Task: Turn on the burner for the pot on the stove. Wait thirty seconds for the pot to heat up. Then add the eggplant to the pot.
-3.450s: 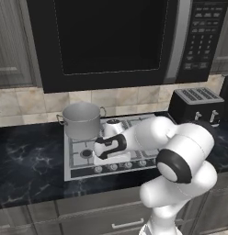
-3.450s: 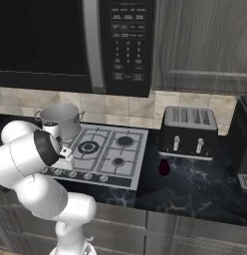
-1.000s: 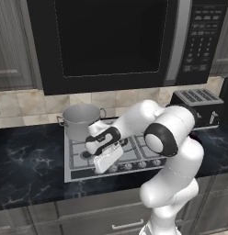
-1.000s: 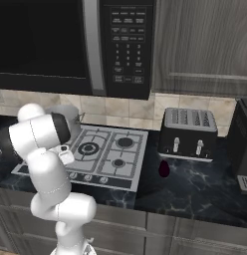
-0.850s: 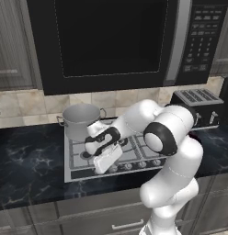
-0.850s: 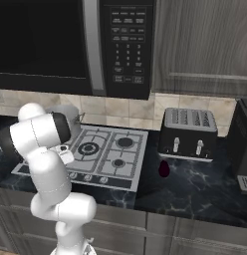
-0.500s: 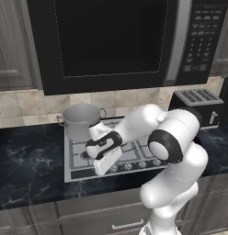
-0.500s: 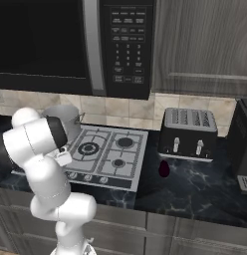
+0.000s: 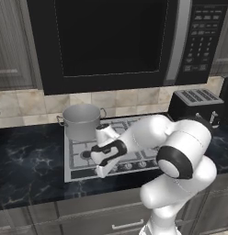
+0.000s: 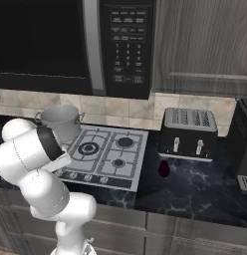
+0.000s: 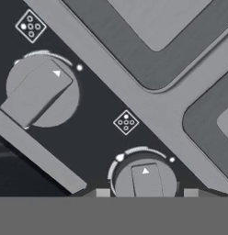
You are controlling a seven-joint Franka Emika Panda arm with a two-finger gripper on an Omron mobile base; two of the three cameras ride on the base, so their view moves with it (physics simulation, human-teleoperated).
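pot [image 9: 82,121]: matt grey metal | stove [image 10: 126,160]: smooth silver | counter [image 9: 28,160]: glossy dark marble

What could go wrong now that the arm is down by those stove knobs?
It could turn the wrong one: the hand view shows two similar knobs side by side, one knob between the fingertips and another knob just beside it, while the pot sits on the back left burner of the stove. The gripper also looks only loosely around the knob, so it might slip.
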